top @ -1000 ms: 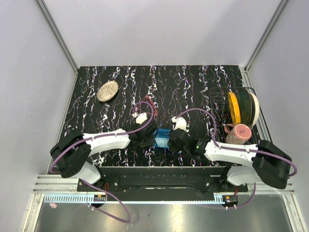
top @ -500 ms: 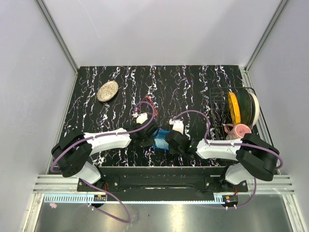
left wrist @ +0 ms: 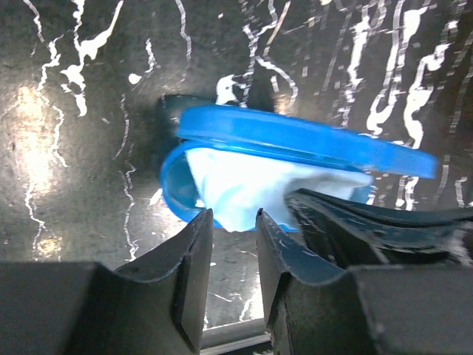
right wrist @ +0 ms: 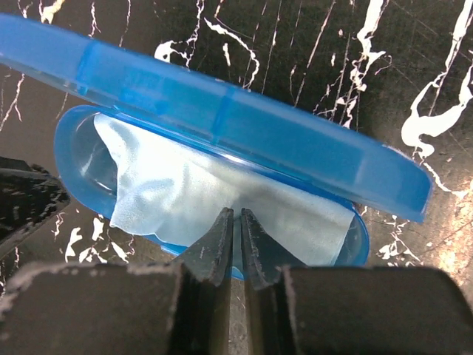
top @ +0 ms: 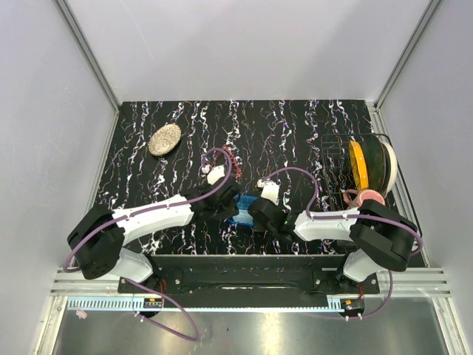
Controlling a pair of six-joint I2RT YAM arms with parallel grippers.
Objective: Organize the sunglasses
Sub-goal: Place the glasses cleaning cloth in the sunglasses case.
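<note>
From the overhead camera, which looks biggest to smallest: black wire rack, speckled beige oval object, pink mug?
Black wire rack, largest.
Speckled beige oval object, next.
Pink mug, smallest, though the right arm partly hides it.

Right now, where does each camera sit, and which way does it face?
Top external: above and behind the bases, facing down on the table; both arms show, left claw and right claw both at the blue case.
Left wrist: on the left arm, facing the case's open side and cloth; own fingers below.
Right wrist: on the right arm, facing the same opening; own fingers nearly together.
Shared: both wrist views show case and cloth.
</note>
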